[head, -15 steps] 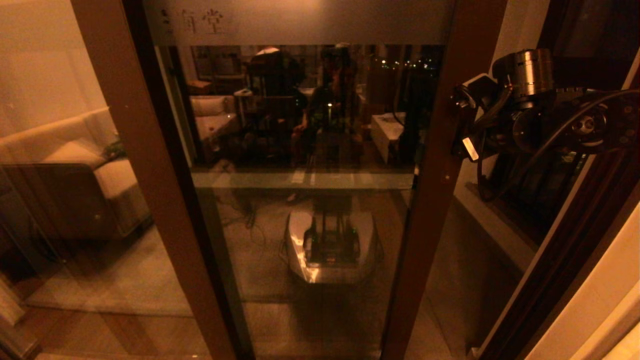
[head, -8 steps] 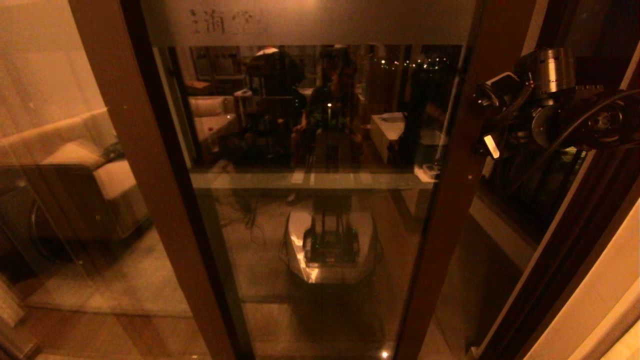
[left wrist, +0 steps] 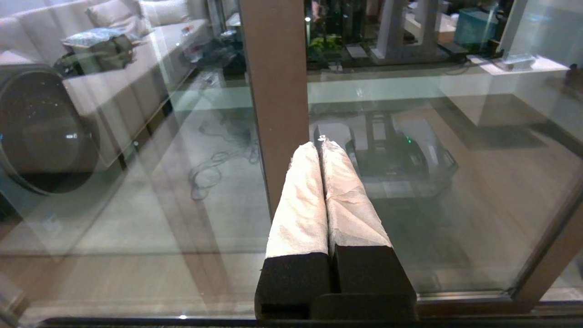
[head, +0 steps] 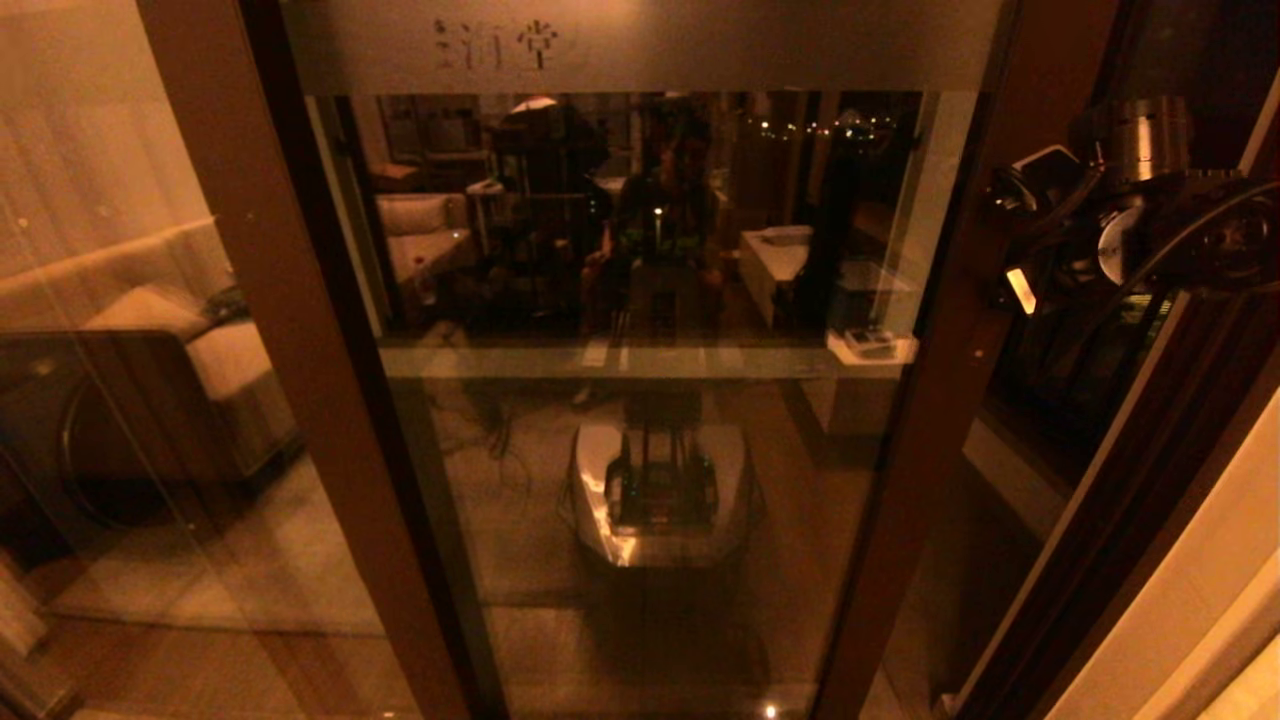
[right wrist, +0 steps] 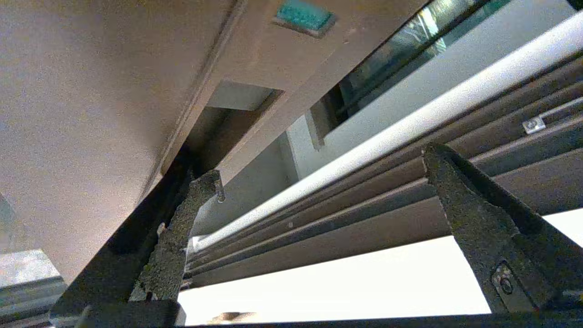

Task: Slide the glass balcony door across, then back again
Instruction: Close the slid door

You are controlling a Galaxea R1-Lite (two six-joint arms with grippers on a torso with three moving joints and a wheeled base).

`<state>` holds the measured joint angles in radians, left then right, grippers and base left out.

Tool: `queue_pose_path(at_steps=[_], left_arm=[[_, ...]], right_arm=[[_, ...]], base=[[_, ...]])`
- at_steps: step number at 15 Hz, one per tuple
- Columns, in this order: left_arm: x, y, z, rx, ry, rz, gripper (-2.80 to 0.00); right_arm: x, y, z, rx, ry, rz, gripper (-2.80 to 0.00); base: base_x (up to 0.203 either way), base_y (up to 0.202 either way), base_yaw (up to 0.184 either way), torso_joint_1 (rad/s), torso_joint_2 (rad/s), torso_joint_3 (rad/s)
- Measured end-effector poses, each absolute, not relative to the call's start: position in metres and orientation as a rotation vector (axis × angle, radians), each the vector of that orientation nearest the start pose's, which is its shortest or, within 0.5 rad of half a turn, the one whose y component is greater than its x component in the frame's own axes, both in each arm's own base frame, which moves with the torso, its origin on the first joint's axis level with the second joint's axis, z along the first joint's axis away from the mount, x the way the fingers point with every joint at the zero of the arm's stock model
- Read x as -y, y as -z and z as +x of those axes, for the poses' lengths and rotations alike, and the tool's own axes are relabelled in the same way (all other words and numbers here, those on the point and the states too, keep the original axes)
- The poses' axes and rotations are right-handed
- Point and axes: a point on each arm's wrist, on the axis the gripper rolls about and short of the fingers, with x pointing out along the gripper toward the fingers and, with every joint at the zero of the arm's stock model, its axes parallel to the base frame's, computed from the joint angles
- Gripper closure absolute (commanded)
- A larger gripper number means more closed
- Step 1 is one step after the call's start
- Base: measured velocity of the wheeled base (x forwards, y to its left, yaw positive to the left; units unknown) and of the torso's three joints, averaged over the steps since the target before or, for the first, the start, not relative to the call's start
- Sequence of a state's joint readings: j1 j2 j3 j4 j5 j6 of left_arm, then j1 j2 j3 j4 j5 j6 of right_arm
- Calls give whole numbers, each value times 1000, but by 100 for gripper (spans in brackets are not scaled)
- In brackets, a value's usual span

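The glass balcony door [head: 640, 300] fills the middle of the head view, with a frosted top band bearing small characters [head: 495, 45]. Its brown right stile [head: 945, 400] stands close to the outer door frame [head: 1130, 480]. My right arm [head: 1130, 200] reaches in from the right, level with that stile. In the right wrist view the right gripper [right wrist: 319, 173] is open wide, one finger [right wrist: 182, 228] lying along the stile's dark edge [right wrist: 91, 114]. My left gripper [left wrist: 321, 143] is shut, its cloth-wrapped fingers pointing at the glass and holding nothing.
A plain brown-framed glass panel [head: 290, 400] stands fixed on the left, with a round dark drum [head: 90, 450] behind it. The ribbed tracks of the frame [right wrist: 364, 196] and a white wall [right wrist: 319, 282] lie between the right fingers. The glass mirrors my base [head: 660, 490].
The door has slid to the right: its right stile and the characters on the frosted band have shifted rightward, narrowing the gap to the frame. My right arm moved right with it.
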<state>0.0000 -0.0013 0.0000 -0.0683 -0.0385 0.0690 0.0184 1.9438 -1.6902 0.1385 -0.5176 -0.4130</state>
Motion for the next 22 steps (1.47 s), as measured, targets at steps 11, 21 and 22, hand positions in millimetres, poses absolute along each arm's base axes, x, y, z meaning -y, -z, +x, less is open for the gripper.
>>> queue_pose_path(at_steps=[11, 21, 22], left_arm=[[1, -82, -23, 71, 36, 70, 0], [1, -82, -23, 71, 36, 70, 0], [1, -82, -23, 71, 35, 70, 0]], right_arm=[[6, -280, 378, -434, 425, -436, -280], [12, -286, 363, -428, 444, -421, -280], [13, -284, 364, -440, 444, -425, -280]], base=[[0, 0, 0, 0, 0, 0], [0, 0, 0, 0, 0, 0], [0, 0, 0, 0, 0, 0]])
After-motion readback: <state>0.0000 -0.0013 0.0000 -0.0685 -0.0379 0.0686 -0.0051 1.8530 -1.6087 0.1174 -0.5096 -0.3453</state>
